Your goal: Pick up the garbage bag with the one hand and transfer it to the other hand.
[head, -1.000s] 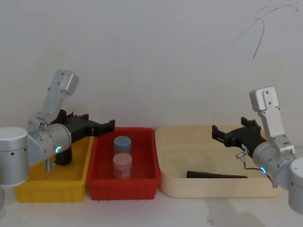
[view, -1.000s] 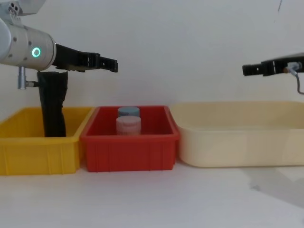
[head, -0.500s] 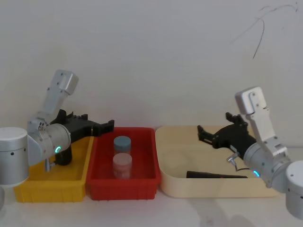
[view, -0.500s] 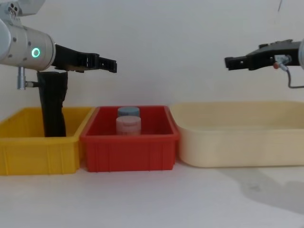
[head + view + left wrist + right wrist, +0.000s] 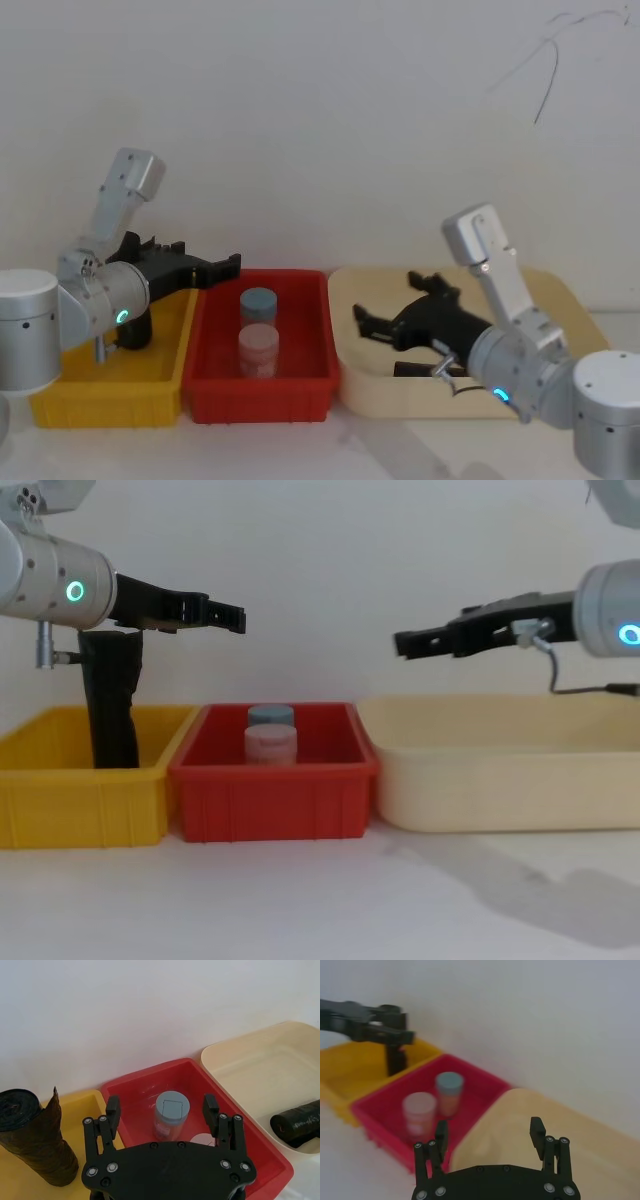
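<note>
1. Three bins are sitting side by side toward the back edge of the tabletop (image 5: 300,900). A yellow bin (image 5: 60,405) is at the left end, a red bin (image 5: 260,395) is in the middle, and a cream tub (image 5: 400,400) is at the right end.
2. The garbage bag (image 5: 112,705) is standing upright in the yellow bin. Its top is right under the back part of the left hand (image 5: 238,618), behind the fingers (image 5: 111,1110) and not between them.
3. The left hand, the one by the green ring (image 5: 76,590), is hanging in the air over the left edge of the red bin. Its fingers are spread wide, holding nothing and pointing toward the right side of the tabletop.
4. The right hand (image 5: 405,643), the one by the blue ring (image 5: 630,634), is hanging over the left end of the cream tub. Its fingers (image 5: 536,1127) are spread wide too, holding nothing and pointing toward the left hand.
5. The two hands are well apart, and the red bin is sitting below the gap.
6. Two jars are standing close together in the red bin. The blue-lid jar (image 5: 257,303) is at the back and the pink-lid jar (image 5: 258,345) is in front.
7. Another black roll (image 5: 297,1122) is lying on its side in the cream tub.
</note>
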